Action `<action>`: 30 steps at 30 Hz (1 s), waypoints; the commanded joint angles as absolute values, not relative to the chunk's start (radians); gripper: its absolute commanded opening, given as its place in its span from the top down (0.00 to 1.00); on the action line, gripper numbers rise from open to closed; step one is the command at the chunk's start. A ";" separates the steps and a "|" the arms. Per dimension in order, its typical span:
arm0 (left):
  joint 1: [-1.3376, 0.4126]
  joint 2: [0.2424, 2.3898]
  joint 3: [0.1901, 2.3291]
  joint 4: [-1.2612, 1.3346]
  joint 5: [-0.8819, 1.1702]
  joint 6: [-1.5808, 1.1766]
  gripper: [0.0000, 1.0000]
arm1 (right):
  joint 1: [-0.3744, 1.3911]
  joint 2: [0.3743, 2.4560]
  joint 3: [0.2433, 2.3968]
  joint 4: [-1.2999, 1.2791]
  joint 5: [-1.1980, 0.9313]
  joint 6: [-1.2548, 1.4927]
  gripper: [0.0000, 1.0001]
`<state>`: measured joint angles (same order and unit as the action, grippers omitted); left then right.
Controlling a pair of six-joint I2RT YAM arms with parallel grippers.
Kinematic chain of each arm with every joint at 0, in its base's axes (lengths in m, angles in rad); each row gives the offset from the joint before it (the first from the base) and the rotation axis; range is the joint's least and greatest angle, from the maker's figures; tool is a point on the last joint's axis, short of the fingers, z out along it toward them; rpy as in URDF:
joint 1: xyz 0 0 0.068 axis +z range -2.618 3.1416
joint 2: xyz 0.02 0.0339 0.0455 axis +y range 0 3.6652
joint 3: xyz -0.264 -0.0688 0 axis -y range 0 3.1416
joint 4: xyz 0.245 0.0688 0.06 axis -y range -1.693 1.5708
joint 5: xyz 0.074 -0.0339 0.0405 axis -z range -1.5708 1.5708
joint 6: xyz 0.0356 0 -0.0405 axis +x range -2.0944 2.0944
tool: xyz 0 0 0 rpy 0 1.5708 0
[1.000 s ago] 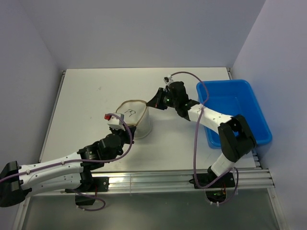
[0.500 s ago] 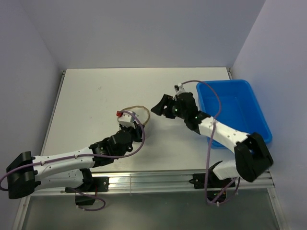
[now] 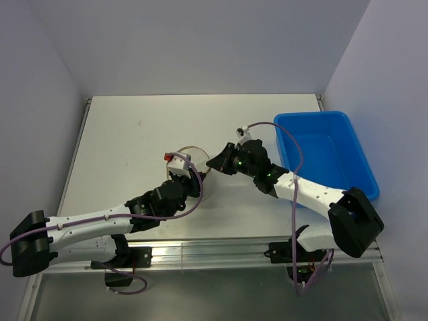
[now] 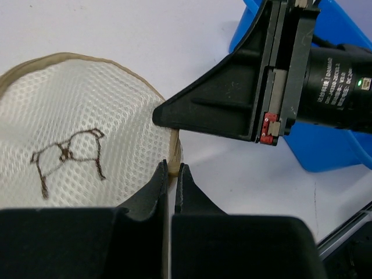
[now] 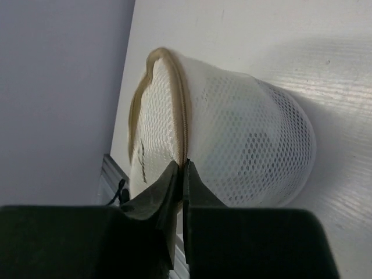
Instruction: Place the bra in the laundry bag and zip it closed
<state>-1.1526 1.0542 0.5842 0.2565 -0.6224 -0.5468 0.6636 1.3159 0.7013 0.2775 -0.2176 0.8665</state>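
Observation:
The laundry bag [image 3: 199, 159], a cream mesh drum with a tan zip rim and a dark drawing on its lid, stands mid-table. My left gripper [image 4: 171, 168] is shut on the tan rim of the laundry bag [image 4: 75, 116] at its near right edge. From the right, my right gripper [image 5: 181, 165] pinches the zip line where the lid meets the wall of the laundry bag [image 5: 244, 139], jaws nearly together. In the top view the left gripper [image 3: 184, 172] and right gripper [image 3: 212, 163] meet at the bag. The bra is hidden.
A blue plastic bin [image 3: 328, 144] sits at the table's right edge, behind the right arm, and shows also in the left wrist view as the blue bin [image 4: 331, 157]. Grey walls close in the table on the left, back and right.
The right gripper let go, swung right and opened wide, then came back and closed on the bag's zip rim. The left arm shifted right over the bag and has held still since.

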 commanded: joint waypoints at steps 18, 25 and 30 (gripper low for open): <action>-1.157 0.887 0.532 0.077 -0.673 -0.610 1.00 | 0.509 1.462 0.882 0.250 -0.146 0.759 1.00; -1.157 0.827 0.522 -0.066 -0.787 -0.615 1.00 | 0.485 1.514 0.925 0.233 -0.181 0.707 1.00; -1.157 0.834 0.523 -0.020 -0.766 -0.591 1.00 | 0.486 1.499 0.900 0.244 -0.221 0.707 1.00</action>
